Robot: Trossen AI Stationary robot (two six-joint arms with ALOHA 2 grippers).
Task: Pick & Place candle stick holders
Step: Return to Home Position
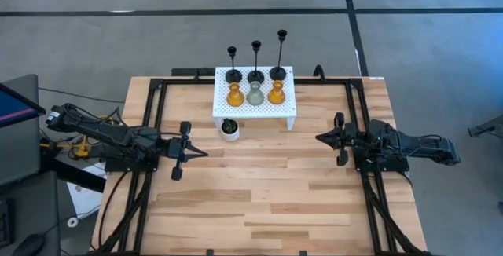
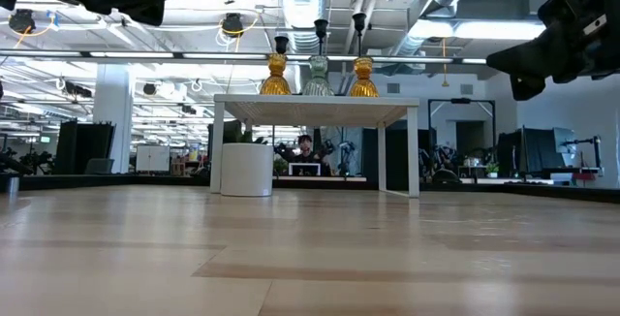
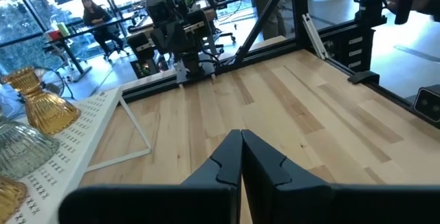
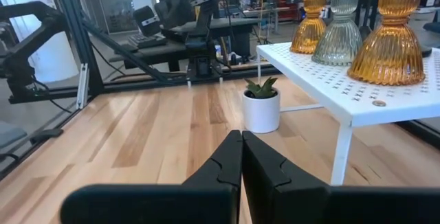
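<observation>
Six candle stick holders [image 1: 255, 95] stand on the white shelf [image 1: 255, 111], black ones behind the glass ones, so we judge placing finished; our left gripper [image 1: 203, 153] and right gripper [image 1: 319, 137], both closed and empty, sit well apart over the table [image 1: 259, 197].

Light is bright and even, supplied from overhead. In the high view the counter [image 1: 259, 185] is uniformly lit. Shadows under the white shelf [image 1: 255, 103], the left arm [image 1: 118, 138] and the right arm [image 1: 401, 148] are soft and faint.

In the low view, ceiling lamps [image 2: 455, 30] glare from 12 to 2 o'clock, so both arms show as dark silhouettes. The counter carries a dull sheen.

In the left wrist view, the windows [image 3: 41, 4] are washed out by daylight. In the right wrist view, the amber glass holders [image 4: 395, 38] glow and carry bright highlights.
</observation>
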